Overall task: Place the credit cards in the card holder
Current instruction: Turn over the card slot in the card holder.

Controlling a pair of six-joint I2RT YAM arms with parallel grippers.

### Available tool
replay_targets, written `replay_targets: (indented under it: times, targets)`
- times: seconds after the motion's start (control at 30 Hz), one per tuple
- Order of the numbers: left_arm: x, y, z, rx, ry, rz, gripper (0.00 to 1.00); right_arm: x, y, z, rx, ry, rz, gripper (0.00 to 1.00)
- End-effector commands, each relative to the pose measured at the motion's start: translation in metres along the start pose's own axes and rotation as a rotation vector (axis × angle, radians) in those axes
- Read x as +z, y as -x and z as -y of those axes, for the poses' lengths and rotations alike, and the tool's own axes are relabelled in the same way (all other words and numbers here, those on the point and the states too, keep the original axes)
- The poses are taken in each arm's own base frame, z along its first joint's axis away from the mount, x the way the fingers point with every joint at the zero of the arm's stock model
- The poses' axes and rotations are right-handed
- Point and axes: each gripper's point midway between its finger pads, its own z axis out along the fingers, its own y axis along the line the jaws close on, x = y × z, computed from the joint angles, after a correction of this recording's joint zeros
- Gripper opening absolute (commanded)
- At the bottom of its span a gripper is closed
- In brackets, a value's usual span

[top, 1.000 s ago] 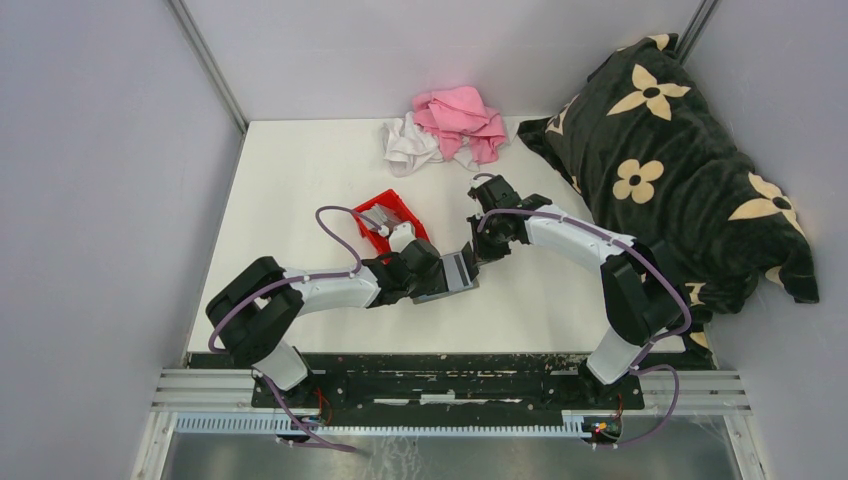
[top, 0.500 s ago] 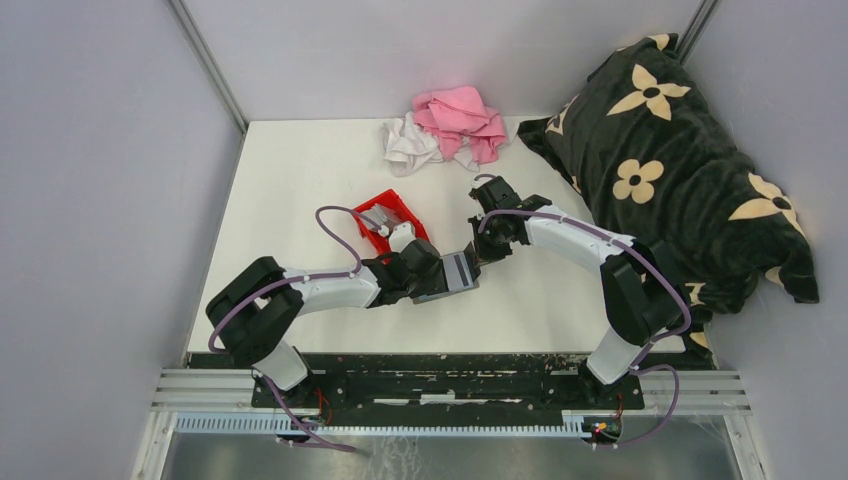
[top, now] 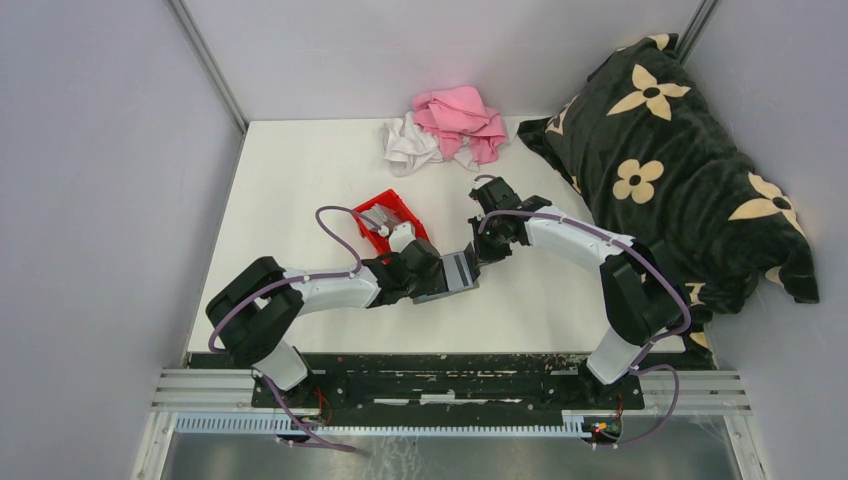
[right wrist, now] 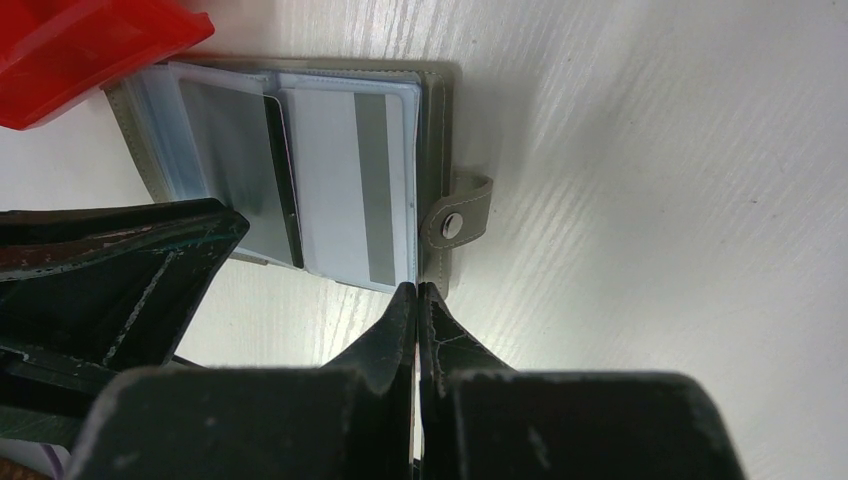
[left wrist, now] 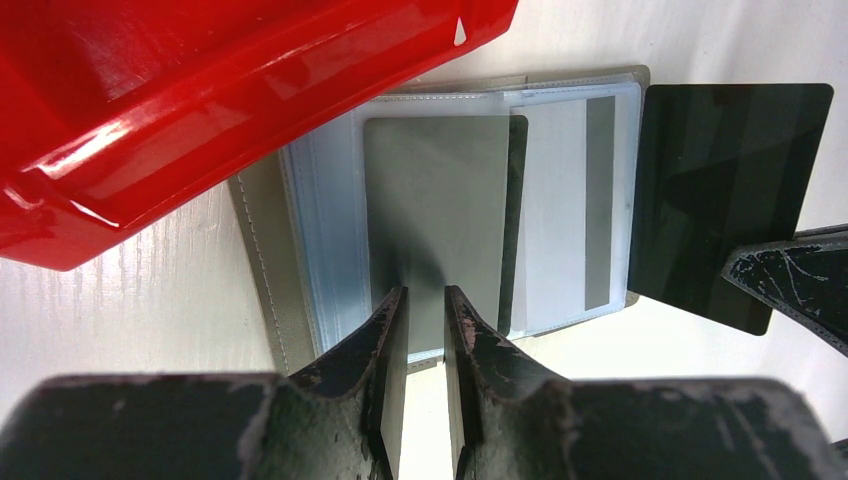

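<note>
The card holder (left wrist: 260, 260) lies open on the table beside the red bin, its clear sleeves up; it also shows in the top view (top: 460, 270). A grey credit card (left wrist: 435, 190) sits partly in the left sleeve. A white card with a grey stripe (left wrist: 560, 200) is in the right sleeve. My left gripper (left wrist: 425, 292) is nearly shut with nothing between its jaws, and its tips are on the grey card's near end. My right gripper (right wrist: 416, 287) is shut on a dark card and holds it raised. More grey cards (top: 377, 217) lie in the bin.
The red bin (top: 385, 215) stands just left of the holder, touching its far corner (left wrist: 200, 110). Pink (top: 460, 112) and white (top: 408, 145) cloths lie at the table's back. A dark flowered blanket (top: 670, 170) fills the right side.
</note>
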Motion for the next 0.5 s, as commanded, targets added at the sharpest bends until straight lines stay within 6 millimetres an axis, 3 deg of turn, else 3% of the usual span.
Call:
replay_targets:
  times: [0.0,0.47]
  targets:
    - [0.006,-0.024,-0.031,0.062,0.091,-0.066,0.27,-0.002,0.007,-0.006,0.017,0.032,0.033,0.01]
    - [0.005,-0.027,-0.037,0.057,0.098,-0.071,0.26,-0.015,0.016,-0.016,0.036,0.069,0.071,0.01]
